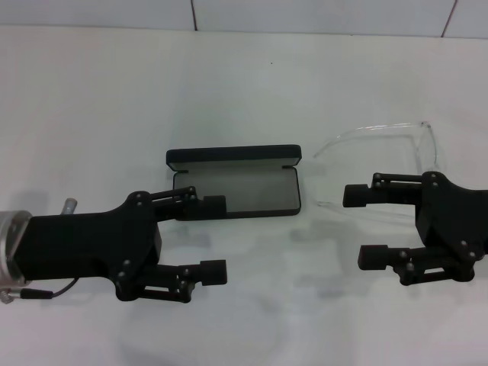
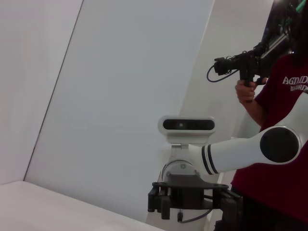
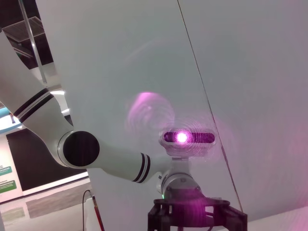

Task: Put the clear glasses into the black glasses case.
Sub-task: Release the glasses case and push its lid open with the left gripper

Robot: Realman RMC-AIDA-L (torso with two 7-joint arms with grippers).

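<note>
- Black glasses case [image 1: 235, 180] lies open mid-table, bare table [image 1: 91, 99] around it.
- Clear glasses [image 1: 381, 164] lie just right of it.
- Left gripper [image 1: 214, 239] fingers spread, holding nothing.
- Right gripper [image 1: 366, 226] fingers spread, empty, near the glasses.

Right tool [image 1: 367, 226] hiding clear glasses' [image 1: 381, 141] near side, arm cut off

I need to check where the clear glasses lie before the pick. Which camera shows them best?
The head view. There the clear glasses lie on the white table, beside the open black glasses case, near the right gripper. Neither wrist view shows them; both face the opposite arm.
</note>
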